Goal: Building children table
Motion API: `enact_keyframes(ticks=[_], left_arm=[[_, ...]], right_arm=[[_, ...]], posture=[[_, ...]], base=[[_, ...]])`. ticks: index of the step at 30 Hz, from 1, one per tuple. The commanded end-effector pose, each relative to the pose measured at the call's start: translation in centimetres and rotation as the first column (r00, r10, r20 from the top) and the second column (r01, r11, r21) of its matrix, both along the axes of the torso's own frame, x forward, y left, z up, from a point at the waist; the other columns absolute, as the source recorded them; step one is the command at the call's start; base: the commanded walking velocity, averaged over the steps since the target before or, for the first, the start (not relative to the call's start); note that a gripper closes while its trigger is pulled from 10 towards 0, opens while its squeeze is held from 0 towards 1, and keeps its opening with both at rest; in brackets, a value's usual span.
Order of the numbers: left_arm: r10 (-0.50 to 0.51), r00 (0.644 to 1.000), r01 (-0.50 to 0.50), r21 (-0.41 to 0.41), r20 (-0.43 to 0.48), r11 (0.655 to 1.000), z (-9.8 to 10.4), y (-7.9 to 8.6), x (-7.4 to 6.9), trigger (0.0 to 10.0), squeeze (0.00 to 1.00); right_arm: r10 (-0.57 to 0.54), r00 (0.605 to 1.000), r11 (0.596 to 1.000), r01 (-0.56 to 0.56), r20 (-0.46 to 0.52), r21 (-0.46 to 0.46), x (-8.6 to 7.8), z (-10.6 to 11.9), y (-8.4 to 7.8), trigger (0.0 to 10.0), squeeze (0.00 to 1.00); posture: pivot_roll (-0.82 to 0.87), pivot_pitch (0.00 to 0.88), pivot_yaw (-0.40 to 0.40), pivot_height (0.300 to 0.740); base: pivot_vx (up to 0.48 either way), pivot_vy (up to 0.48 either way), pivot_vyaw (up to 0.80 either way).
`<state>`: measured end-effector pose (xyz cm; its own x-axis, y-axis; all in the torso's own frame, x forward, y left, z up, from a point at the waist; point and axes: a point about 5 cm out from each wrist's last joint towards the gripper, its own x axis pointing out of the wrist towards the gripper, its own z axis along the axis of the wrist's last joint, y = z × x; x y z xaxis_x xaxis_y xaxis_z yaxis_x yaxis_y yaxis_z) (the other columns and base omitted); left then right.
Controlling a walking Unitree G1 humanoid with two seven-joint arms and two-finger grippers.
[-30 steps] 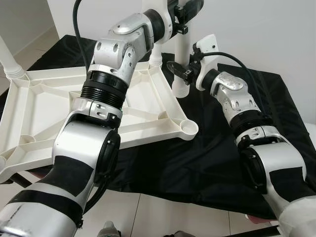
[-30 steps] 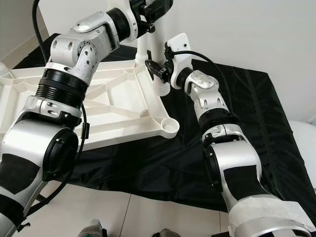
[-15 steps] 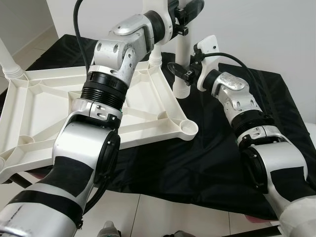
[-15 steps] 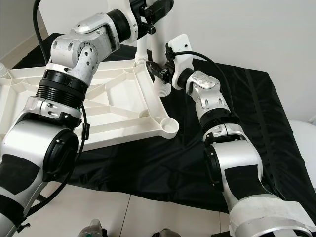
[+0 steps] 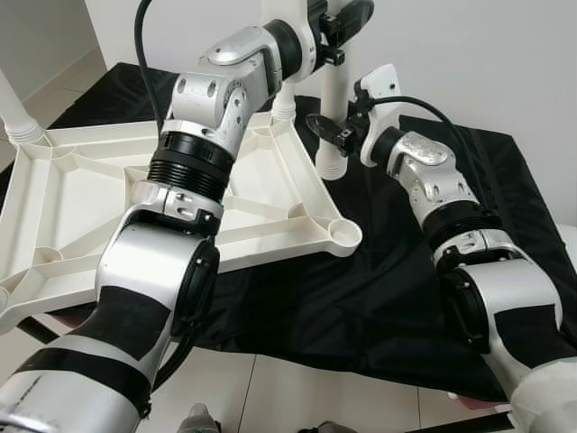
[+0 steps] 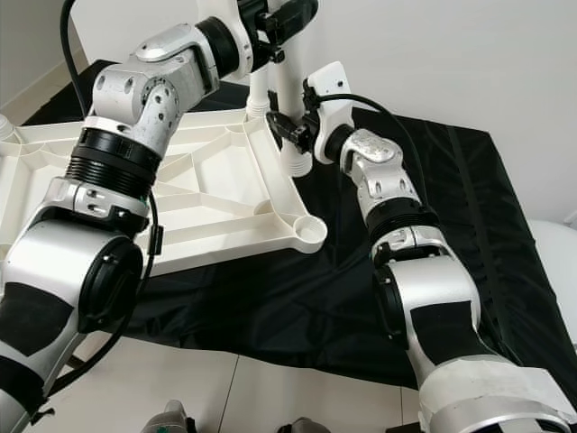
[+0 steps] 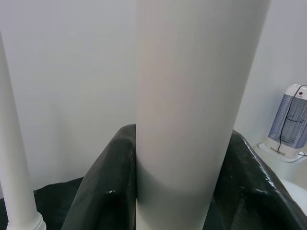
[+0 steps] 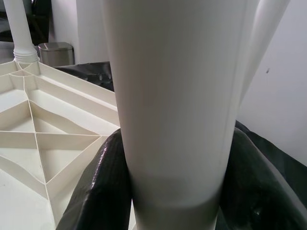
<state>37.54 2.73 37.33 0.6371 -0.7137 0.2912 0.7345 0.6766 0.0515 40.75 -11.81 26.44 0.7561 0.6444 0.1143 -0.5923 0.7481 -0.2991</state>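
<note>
Tabletop (image 5: 81, 194), white plastic, upside down with ribbed underside showing, lying on black cloth (image 5: 388, 298) across left and centre of the head views; empty corner socket (image 5: 343, 233) near frame centre. Loose table leg (image 5: 334, 108), white tube, upright at upper centre, lower end just beside the tabletop's far right edge. Left gripper (image 5: 338, 23), top centre, fingers clamped on the leg's upper part; left wrist view has a black finger (image 7: 103, 191) on each side of the tube. Right gripper (image 5: 335, 135), just below, fingers closed around the leg's lower part, one finger (image 8: 103, 191) pressed to either side. Fitted legs: one (image 5: 16, 108) at left edge, one (image 5: 284, 99) behind the left arm
</note>
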Motion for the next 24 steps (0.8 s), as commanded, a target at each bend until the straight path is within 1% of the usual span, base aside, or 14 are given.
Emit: enact_keyframes(ticks=[1, 15, 16, 18, 19, 20, 21, 22, 24], left_arm=[[-0.096, 0.994, 0.096, 0.010, 0.042, 0.995, 0.77, -0.77, -0.88, 10.0, 0.00], [-0.092, 0.995, 0.092, 0.008, 0.045, 0.996, 0.86, -0.65, -0.89, 10.0, 0.00], [-0.091, 0.995, 0.091, 0.003, 0.044, 0.996, 0.88, -0.63, -0.90, 6.1, 0.00], [-0.090, 0.995, 0.090, 0.000, 0.044, 0.996, 0.89, -0.62, -0.90, 6.1, 0.00], [-0.091, 0.995, 0.091, -0.006, 0.045, 0.996, 0.92, -0.59, -0.92, 2.0, 0.00], [-0.091, 0.995, 0.091, -0.006, 0.045, 0.996, 0.92, -0.59, -0.92, 2.0, 0.00], [-0.091, 0.995, 0.092, -0.010, 0.046, 0.996, 0.96, -0.56, -0.93, 0.0, 0.00], [-0.090, 0.995, 0.091, -0.006, 0.047, 0.996, 0.95, -0.55, -0.91, 10.0, 0.00], [-0.088, 0.995, 0.088, -0.001, 0.046, 0.996, 0.93, -0.55, -0.87, 10.0, 0.00]], right_arm=[[-0.017, 1.000, 1.000, 0.017, -0.013, 0.001, 0.19, 0.21, -0.50, 10.0, 0.00], [-0.017, 1.000, 1.000, 0.017, -0.007, -0.001, 0.19, 0.27, -0.44, 10.0, 0.00], [-0.017, 1.000, 1.000, 0.017, -0.007, -0.001, 0.19, 0.26, -0.44, 10.0, 0.00], [-0.017, 1.000, 1.000, 0.017, -0.006, -0.001, 0.19, 0.25, -0.44, 10.0, 0.00], [-0.017, 1.000, 1.000, 0.017, -0.006, -0.001, 0.18, 0.25, -0.44, 10.0, 0.00], [-0.017, 1.000, 1.000, 0.017, -0.006, -0.001, 0.18, 0.25, -0.44, 10.0, 0.00], [-0.016, 1.000, 1.000, 0.016, -0.007, -0.002, 0.18, 0.23, -0.43, 10.0, 0.00], [-0.017, 1.000, 1.000, 0.017, -0.006, -0.002, 0.18, 0.23, -0.42, 10.0, 0.00], [-0.017, 1.000, 1.000, 0.017, -0.004, -0.002, 0.18, 0.22, -0.41, 10.0, 0.00]], posture=[[0.04, 0.000, -0.073, 0.740], [0.04, 0.000, -0.072, 0.740], [0.04, 0.000, -0.072, 0.740], [0.04, 0.000, -0.072, 0.740], [0.04, 0.000, -0.073, 0.740], [0.04, 0.000, -0.073, 0.740], [0.04, 0.000, -0.073, 0.740], [0.04, 0.000, -0.072, 0.740], [0.04, 0.000, -0.072, 0.740]], base=[[0.000, 0.000, 0.00], [0.000, 0.000, 0.00], [0.000, 0.000, 0.00], [0.000, 0.000, 0.00], [0.000, 0.000, 0.00], [0.000, 0.000, 0.00], [0.000, 0.000, 0.00], [0.000, 0.000, 0.00], [0.000, 0.000, 0.00]])
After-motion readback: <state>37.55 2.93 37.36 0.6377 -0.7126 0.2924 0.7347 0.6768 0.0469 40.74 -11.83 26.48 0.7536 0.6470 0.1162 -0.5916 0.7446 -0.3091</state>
